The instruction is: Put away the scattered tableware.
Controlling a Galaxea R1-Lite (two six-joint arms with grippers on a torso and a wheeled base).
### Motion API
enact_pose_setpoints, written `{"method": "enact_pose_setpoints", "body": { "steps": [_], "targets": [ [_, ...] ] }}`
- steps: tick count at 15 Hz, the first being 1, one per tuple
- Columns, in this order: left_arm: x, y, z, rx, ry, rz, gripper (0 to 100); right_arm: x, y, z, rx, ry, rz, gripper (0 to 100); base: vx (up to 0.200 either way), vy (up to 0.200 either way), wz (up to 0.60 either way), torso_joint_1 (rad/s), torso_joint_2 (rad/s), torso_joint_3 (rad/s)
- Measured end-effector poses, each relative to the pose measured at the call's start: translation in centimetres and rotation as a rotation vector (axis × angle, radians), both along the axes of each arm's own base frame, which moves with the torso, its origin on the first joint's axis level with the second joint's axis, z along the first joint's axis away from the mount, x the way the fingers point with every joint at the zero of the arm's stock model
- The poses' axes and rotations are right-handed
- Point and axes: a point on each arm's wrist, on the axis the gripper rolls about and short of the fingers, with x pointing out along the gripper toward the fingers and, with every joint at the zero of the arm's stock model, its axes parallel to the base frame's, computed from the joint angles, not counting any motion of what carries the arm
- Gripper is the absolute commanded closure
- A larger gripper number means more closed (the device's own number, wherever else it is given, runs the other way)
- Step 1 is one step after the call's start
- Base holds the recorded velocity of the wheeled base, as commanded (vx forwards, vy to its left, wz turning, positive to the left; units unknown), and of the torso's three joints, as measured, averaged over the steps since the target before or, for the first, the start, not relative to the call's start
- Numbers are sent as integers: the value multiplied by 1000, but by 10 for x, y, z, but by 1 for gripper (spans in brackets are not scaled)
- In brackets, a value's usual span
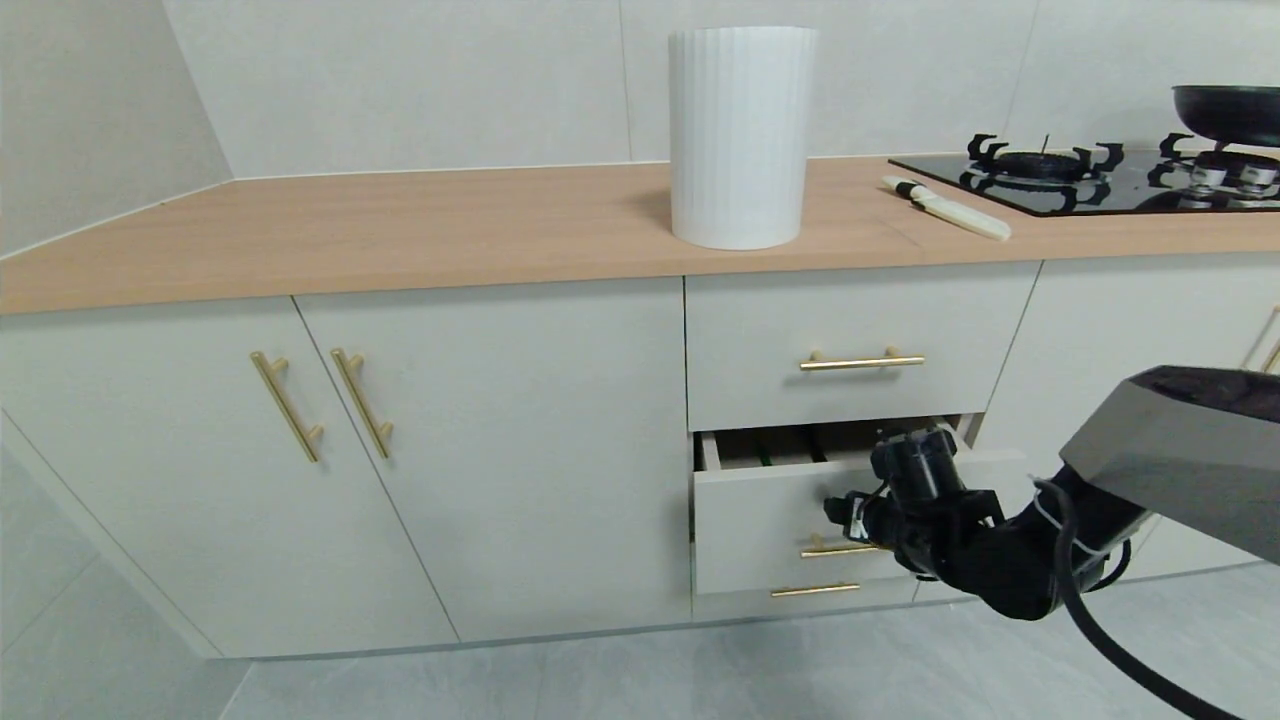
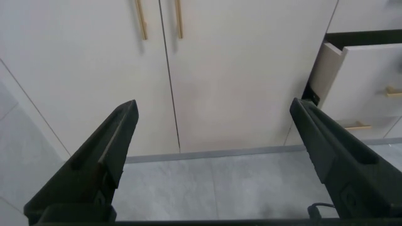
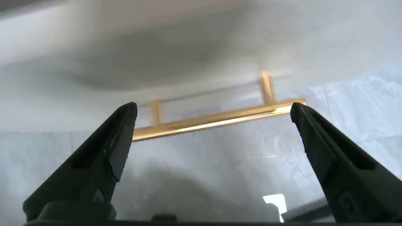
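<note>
We note the right claw (image 3: 212, 108) spread wide at the handle (image 3: 188, 124) of the part-open drawer (image 1: 760, 510), left claw (image 2: 212, 103) also apart; next, clamp and pull, we judge.

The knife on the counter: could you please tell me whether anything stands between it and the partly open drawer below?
Nothing visible blocks it. The knife lies on the counter beside the hob; the drawer below shows just a narrow gap, with the right gripper at its handle, fingers open.
</note>
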Motion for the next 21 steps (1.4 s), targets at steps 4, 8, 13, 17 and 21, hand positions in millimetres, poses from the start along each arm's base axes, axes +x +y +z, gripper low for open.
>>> {"method": "enact_pose_setpoints", "body": {
  "steps": [4,8,13,17,21],
  "targets": [
    [0,0,0,0,0,-1,0,16,-2,-12,35,-102,-43,0,0,0,0,0,0,0],
    [0,0,0,0,0,0,0,33,-4,-21,57,-139,-105,0,0,0,0,0,0,0],
    [0,0,0,0,0,0,0,50,-7,-21,110,-183,-173,0,0,0,0,0,0,0],
    [0,0,0,0,0,-1,0,64,-13,-19,112,-222,-238,0,0,0,0,0,0,0],
    [0,0,0,0,0,-1,0,68,-17,-19,108,-232,-258,0,0,0,0,0,0,0]
  ]
}}
